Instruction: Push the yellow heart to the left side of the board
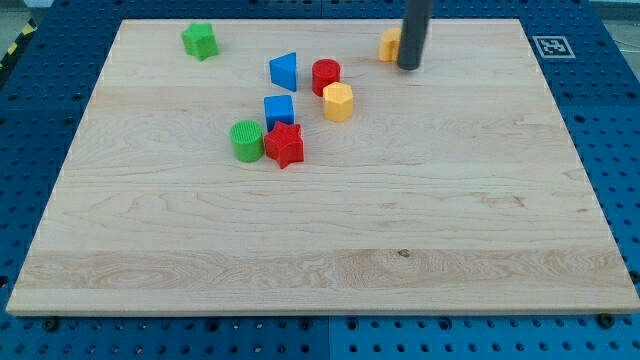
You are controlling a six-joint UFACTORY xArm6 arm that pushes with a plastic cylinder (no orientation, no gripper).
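Note:
The yellow heart (388,45) lies near the view's top, right of centre, partly hidden behind my rod, so its shape is hard to make out. My tip (408,66) rests on the board right beside the heart, at its right side, touching or nearly touching it. A red cylinder (325,75) and a yellow hexagon (338,101) lie to the left of the heart.
A blue triangle-like block (284,71), a blue cube (279,110), a green cylinder (246,140) and a red star (285,145) cluster left of centre. A green star (200,40) sits at the top left. The wooden board (320,250) lies on a blue pegboard.

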